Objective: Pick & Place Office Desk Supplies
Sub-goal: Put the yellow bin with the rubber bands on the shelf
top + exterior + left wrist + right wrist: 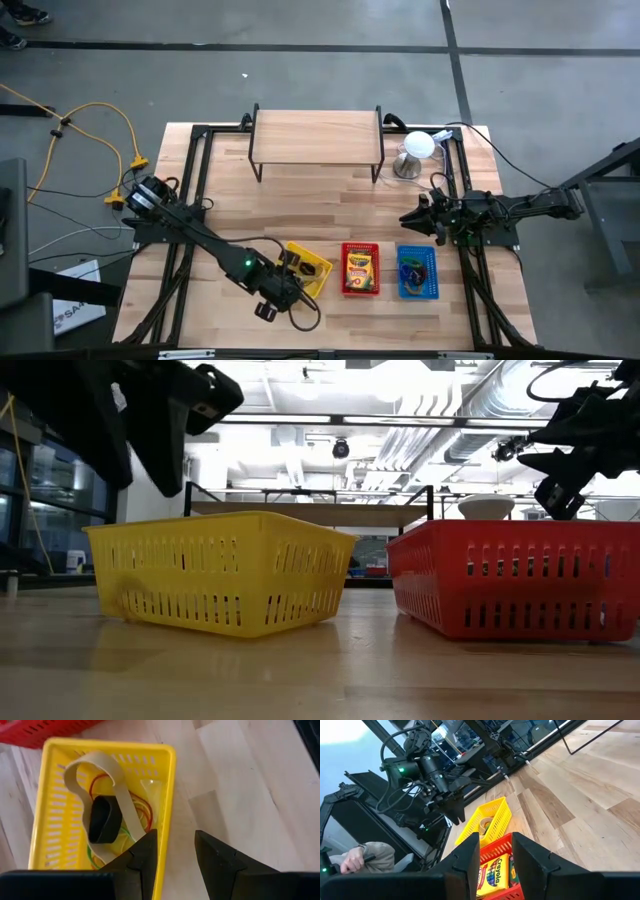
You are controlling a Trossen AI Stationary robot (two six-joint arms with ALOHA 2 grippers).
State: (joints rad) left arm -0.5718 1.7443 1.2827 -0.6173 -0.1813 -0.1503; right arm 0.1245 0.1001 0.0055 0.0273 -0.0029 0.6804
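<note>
Left hand (175, 852), fingers parted and empty, above the yellow slotted plastic basket (318, 273) holding tan, red and green rubber-band loops (107, 780); red plastic basket (360, 290) with crayon box (359, 268); blue plastic basket (417, 291); right hand (413, 217), parted and empty, above the wooden desk (320, 200).

The blue basket (418, 272) holds items too small to identify, and the yellow basket (165, 795) is cut off by the left wrist view's edge.

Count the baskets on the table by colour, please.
Yellow basket: 1
Red basket: 1
Blue basket: 1
Total: 3
</note>
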